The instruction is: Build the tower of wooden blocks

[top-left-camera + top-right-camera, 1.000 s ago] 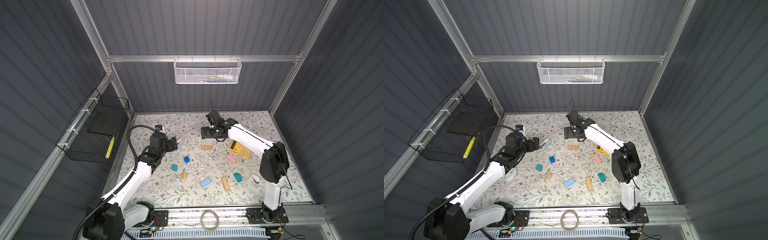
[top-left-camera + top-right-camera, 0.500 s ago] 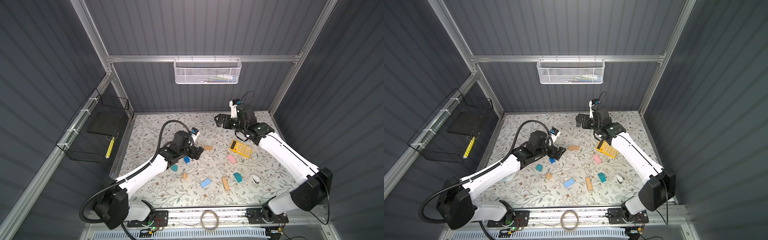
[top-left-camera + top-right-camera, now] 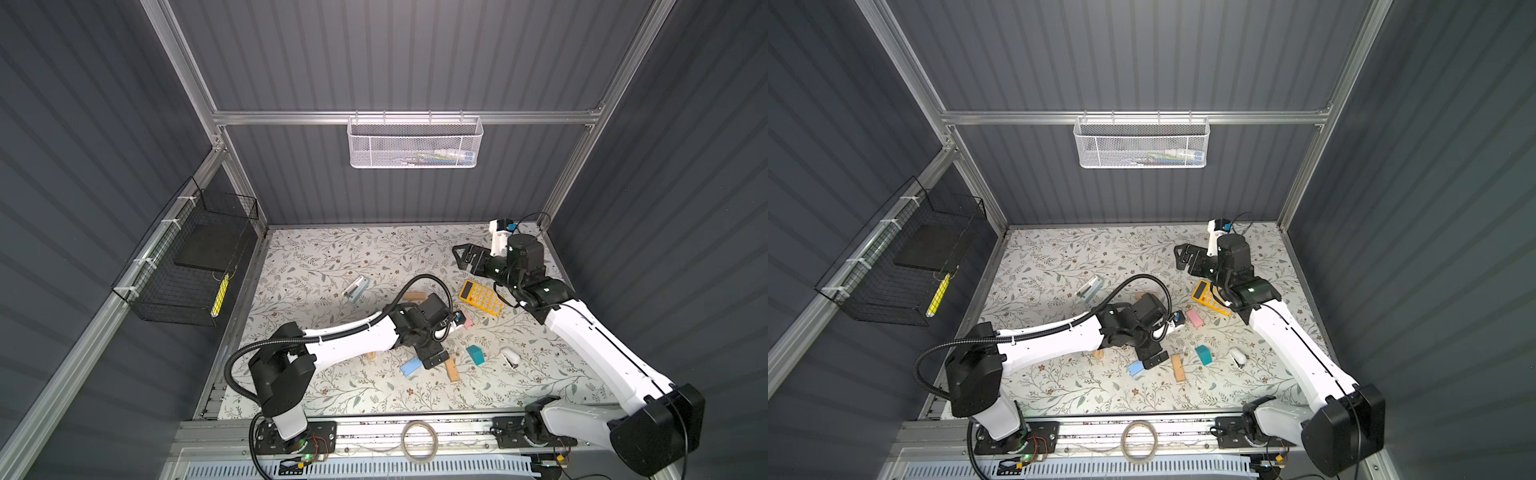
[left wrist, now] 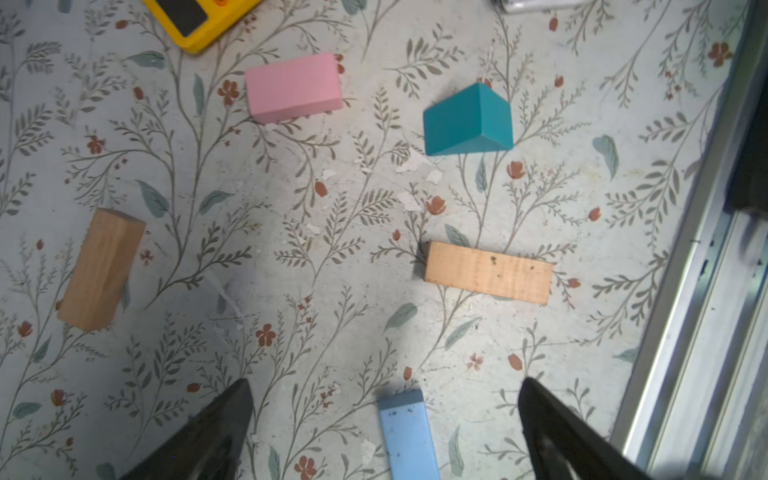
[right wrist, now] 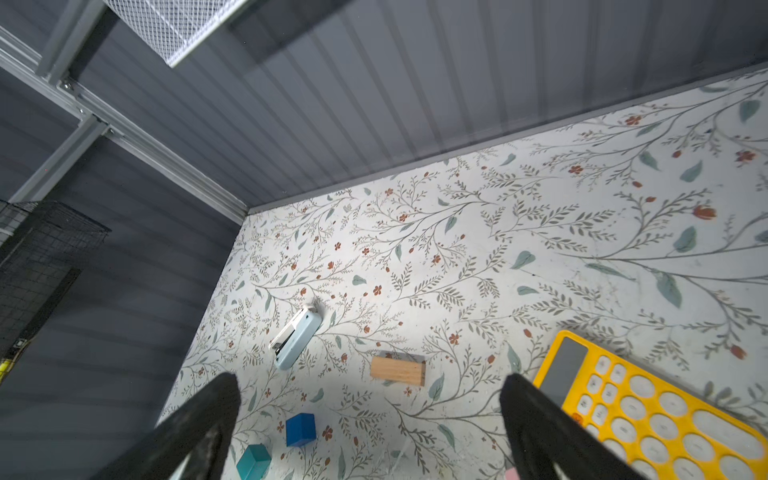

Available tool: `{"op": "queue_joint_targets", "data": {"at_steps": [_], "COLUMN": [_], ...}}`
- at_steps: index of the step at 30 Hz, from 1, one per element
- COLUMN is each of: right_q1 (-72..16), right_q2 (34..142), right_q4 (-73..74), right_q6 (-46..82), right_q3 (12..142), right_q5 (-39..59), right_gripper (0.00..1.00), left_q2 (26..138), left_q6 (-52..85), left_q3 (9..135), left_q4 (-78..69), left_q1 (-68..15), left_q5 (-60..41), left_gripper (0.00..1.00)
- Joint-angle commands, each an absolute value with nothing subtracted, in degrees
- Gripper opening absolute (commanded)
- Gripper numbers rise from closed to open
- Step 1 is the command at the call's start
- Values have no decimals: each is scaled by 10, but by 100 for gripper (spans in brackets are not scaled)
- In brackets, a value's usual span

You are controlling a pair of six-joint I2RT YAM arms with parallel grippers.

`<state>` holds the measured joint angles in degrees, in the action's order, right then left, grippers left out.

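Blocks: scattered one by one across the flowered worktop (image 3: pixel 332 257), each lying apart from the rest.
Light blue block (image 4: pixel 407 436): right under the left gripper (image 4: pixel 385 381), one end sitting between the two fingers (image 4: pixel 224 424) with a clear gap on either side.
Left gripper: jaws spread wide, nothing clamped, low over the front middle of the worktop.
Tan bar (image 4: pixel 488 272): just beside the light blue block, not touching it.
Teal roof piece (image 4: pixel 467 120): on its own, near the tan bar.
Pink block (image 4: pixel 293 87): close to the yellow calculator (image 3: pixel 482 297), a sliver of worktop between them.
Tan block (image 5: pixel 397 371): further back, between the calculator and the pale blue stapler (image 3: pixel 356 287).
Dark blue block (image 5: pixel 300 429) and teal block (image 5: pixel 253 461): near each other in the right wrist view; in both top views the left arm covers that spot.
Right gripper (image 3: pixel 467 257): jaws wide apart and empty, held up over the back right of the worktop, beyond the calculator.
Stapler: well off to the left, away from the blocks.
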<state>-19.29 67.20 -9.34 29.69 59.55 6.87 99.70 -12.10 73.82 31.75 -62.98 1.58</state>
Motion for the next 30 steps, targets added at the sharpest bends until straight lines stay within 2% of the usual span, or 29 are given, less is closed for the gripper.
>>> {"op": "queue_joint_targets", "data": {"at_steps": [1,14,30], "right_q1": [-175,-125,-111], "right_q2": [623,501,488], "right_q4": [-70,-72,-66], "right_q6": [304,307,316], "right_q3": [566,495,481], "right_q5": [72,59,69], "right_gripper": [99,99,99], "left_q2": [1030,1153,1210], "left_q6": [-164,-204,-216], "left_q3": [782,900,934], "left_q4": [372,433,455], "left_q1": [-651,-697,-702], "left_q5": [44,16,-27], "left_gripper": [100,100,100]}}
